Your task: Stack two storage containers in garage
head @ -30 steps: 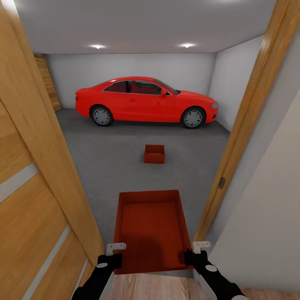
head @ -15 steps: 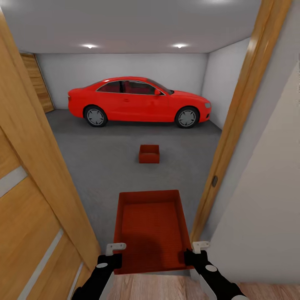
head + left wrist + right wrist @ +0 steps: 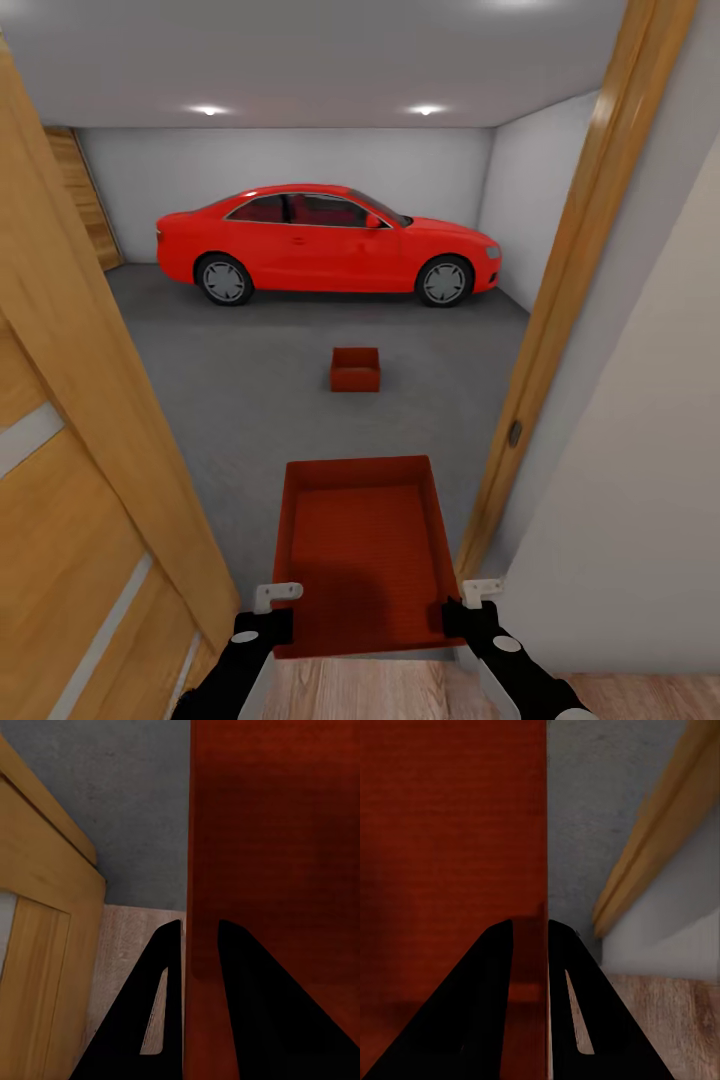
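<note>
Closest, the left pincer [image 3: 268, 610] and right pincer [image 3: 472, 603] each clamp a side wall of the carried storage container [image 3: 360, 550], held level in the doorway between the wooden door [image 3: 70, 480] and door frame [image 3: 560, 290]. Beyond, the second container [image 3: 355, 370] sits on the garage floor [image 3: 250, 390], before the red car [image 3: 325, 243].

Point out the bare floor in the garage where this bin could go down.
Bare grey floor lies between the held bin and the far bin, and on both sides of that bin. Beyond it the red car fills the back. The doorway is tight.
</note>
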Controlling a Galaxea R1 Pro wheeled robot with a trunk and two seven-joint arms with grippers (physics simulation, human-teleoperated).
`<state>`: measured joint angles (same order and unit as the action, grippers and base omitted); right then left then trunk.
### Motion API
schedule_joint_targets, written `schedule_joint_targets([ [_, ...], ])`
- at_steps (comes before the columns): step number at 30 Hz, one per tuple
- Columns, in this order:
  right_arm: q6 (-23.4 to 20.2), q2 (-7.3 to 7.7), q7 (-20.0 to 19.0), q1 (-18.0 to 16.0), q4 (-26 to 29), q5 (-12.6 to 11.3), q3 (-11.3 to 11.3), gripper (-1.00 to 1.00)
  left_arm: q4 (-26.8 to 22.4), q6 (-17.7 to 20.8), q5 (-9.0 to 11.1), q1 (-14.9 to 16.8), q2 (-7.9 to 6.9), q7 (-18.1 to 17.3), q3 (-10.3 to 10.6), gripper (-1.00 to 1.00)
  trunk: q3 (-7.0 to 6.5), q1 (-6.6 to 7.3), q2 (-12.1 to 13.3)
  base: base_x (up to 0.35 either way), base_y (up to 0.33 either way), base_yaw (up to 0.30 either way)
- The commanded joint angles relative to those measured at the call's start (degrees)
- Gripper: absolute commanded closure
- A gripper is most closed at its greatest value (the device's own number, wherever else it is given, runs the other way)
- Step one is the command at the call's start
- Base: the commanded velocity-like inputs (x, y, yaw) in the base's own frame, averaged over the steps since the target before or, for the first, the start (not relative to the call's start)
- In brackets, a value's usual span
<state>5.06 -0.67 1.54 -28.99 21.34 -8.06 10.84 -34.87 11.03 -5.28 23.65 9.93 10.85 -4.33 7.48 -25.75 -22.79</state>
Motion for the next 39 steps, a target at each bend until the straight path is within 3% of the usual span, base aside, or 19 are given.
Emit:
schedule_joint_targets([
  [1, 0.2, 0.05, -0.7, 0.0, -0.2, 1.3, 3.2, 1.00, -0.6, 0.4, -1.2, 0.1, 0.07, 0.1, -0.1, 1.00, 0.13, -0.03, -0.1, 0.000, 0.243, 0.000],
  [23, 0.2, 0.05, -0.7, 0.0, -0.2, 1.3, 3.2, 1.00, -0.6, 0.4, -1.1, 0.0, 0.07, 0.1, -0.1, 1.00, 0.13, -0.03, -0.1, 0.001, 0.054, 0.000],
  [39, 0.2, 0.05, -0.7, 0.0, -0.2, 1.4, 3.2, 1.00, -0.6, 0.4, -1.1, 0.0, 0.07, 0.1, -0.1, 1.00, 0.13, -0.03, -0.1, 0.298, 0.000, 0.000],
])
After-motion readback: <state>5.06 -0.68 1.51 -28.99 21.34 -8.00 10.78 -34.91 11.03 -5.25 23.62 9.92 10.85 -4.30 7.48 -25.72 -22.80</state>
